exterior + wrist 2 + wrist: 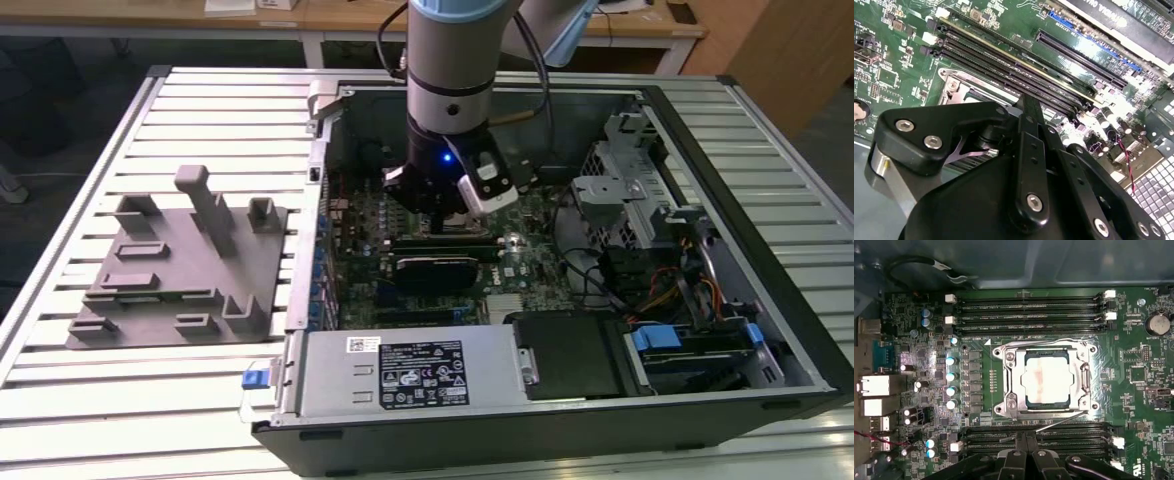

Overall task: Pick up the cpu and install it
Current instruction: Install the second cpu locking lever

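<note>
Silvery and square, the cpu sits flat inside the metal-framed socket on the green motherboard, as the first wrist view shows; its pale top carries a faint reddish smear. A thin wire lever lies along one edge of the socket frame. Rows of dark memory slots run on two opposite sides of the socket, and a line of small blue-topped capacitors stands just beside a third side.

The pincer hangs above the board near the socket, apart from the cpu and holding nothing; its black fingers lie pressed together (their linkages and screws show close up in the second wrist view).

In the exterior view the arm reaches down into the open computer case, which lies on its side on a slatted metal worktop. A grey plastic fixture with upright posts rests on the worktop toward the exterior view's left, well apart from the case. A power supply fills the case's near corner.
</note>
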Action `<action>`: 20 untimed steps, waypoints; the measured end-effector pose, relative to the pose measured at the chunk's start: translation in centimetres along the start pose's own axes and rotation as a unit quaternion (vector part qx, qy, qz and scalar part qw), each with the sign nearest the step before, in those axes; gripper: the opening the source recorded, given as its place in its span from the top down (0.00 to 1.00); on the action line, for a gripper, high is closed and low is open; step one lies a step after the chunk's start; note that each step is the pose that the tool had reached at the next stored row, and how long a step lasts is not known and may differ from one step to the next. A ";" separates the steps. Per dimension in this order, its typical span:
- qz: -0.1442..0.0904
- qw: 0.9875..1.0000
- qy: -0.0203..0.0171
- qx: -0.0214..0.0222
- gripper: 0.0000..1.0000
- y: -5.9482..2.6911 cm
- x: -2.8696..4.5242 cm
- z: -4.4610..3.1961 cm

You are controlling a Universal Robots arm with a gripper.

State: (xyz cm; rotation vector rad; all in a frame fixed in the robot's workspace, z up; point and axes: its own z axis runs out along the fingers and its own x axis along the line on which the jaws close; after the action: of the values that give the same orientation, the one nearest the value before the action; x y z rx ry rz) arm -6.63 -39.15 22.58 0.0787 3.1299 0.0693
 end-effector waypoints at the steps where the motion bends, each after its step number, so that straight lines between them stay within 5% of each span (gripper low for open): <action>1: -0.001 1.000 0.000 -0.002 0.89 -0.01 0.00 0.03; 5: -0.013 1.000 0.001 -0.011 0.89 -0.01 0.04 0.20; 12: -0.047 0.999 0.003 -0.016 0.89 -0.11 0.18 0.46; 20: -0.066 0.997 0.002 -0.034 0.89 -0.36 0.46 1.13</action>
State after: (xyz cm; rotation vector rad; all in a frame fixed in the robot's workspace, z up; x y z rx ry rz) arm -7.09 -39.44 21.42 -0.1275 3.1243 0.1750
